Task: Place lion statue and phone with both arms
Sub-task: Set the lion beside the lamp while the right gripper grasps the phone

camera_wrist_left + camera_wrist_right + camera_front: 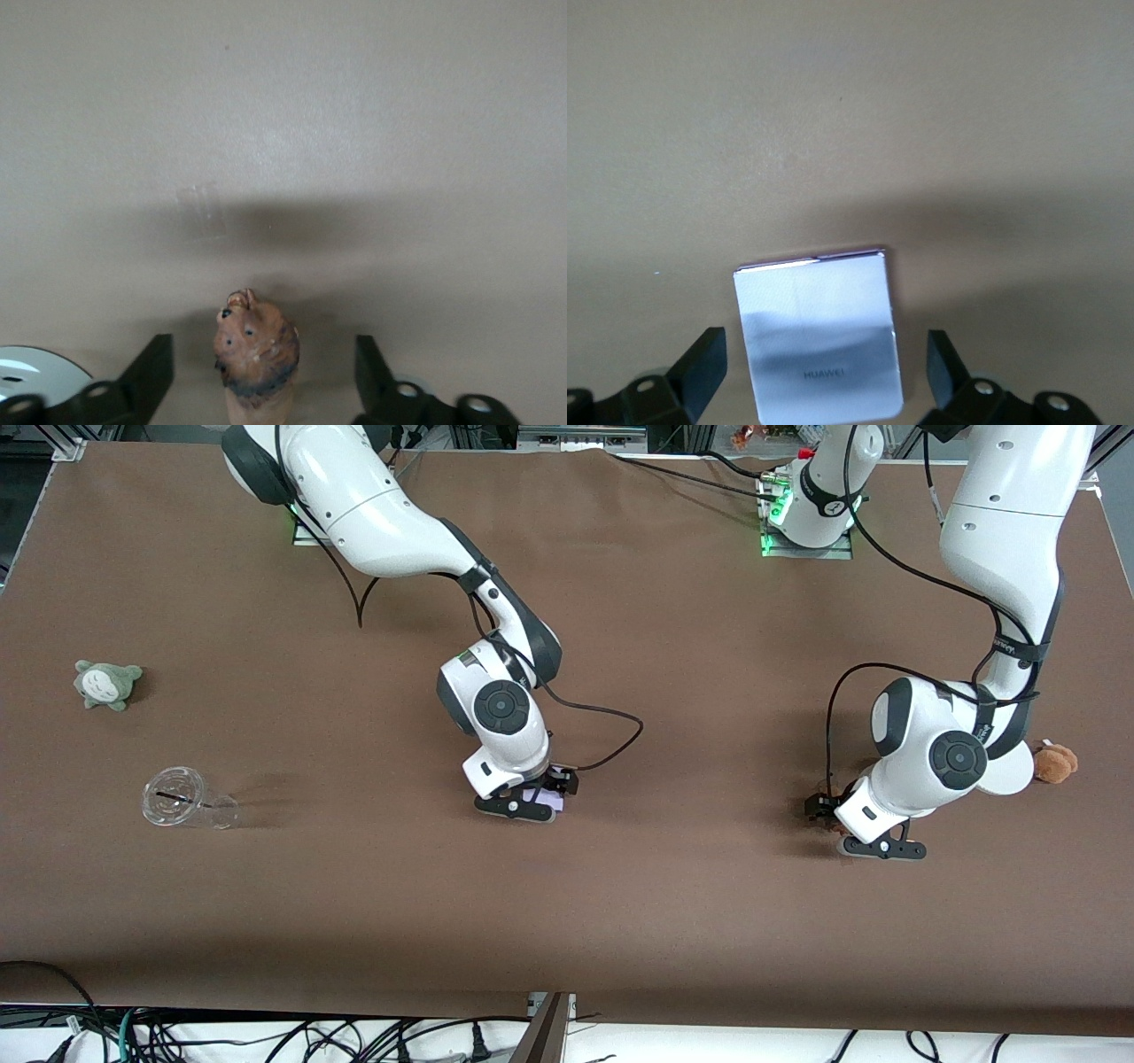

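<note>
In the left wrist view the lion statue (257, 352), a small brown figurine with a dark mane, stands on the brown table. My left gripper (261, 376) is open around it, and both fingers (149, 376) stand clear of it. In the front view that left gripper (826, 809) is low at the left arm's end of the table and hides the statue. The pale lavender phone (819, 336) lies flat on the table between the open fingers (702, 365) of my right gripper (824, 367), untouched. A corner of the phone (549, 801) shows under the right gripper (551, 786) at mid-table.
A brown plush toy (1055, 763) and a white round device (1010, 778) sit beside the left arm's wrist. A clear plastic cup (182, 800) stands upright toward the right arm's end. A grey plush toy (106, 684) sits farther from the camera.
</note>
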Controlling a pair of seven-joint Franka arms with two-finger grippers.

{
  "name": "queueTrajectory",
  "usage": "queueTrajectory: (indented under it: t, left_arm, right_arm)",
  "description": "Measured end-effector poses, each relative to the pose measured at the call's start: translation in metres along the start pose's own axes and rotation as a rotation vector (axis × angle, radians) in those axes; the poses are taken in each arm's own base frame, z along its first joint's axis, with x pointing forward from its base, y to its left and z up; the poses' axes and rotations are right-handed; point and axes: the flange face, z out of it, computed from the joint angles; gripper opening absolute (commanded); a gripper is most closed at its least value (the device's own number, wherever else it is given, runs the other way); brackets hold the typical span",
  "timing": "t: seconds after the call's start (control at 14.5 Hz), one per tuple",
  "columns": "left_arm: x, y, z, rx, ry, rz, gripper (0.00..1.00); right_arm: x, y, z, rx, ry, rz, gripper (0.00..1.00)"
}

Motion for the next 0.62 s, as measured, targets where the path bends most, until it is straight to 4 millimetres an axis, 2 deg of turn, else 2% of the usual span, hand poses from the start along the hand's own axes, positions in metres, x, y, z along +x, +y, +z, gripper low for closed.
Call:
queueTrajectory:
  t: [0.14,0.21,0.41,0.55,0.62]
  left_arm:
    - [0.006,0.0,-0.017,0.001,0.024,-0.001,1.0]
    - [0.008,0.001,-0.034,0.004,0.033,-0.001,1.0]
    - [0.007,0.005,-0.111,0.016,0.045,0.004,1.0]
    - [-0.006,0.018,-0.172,0.023,0.026,0.021,1.0]
    - [-0.015,0.025,-0.202,0.028,0.019,0.03,1.0]
  right_arm:
    - [-0.002,0.0,0.007,-0.016,0.014,-0.035,1.0]
    - [-0.003,-0.001,0.009,-0.023,0.021,-0.063,1.0]
    - [-0.007,-0.004,0.013,-0.028,0.021,-0.148,1.0]
    - [-0.009,-0.006,0.013,-0.027,0.022,-0.169,0.99]
    - [-0.009,-0.007,0.012,-0.026,0.023,-0.173,0.62]
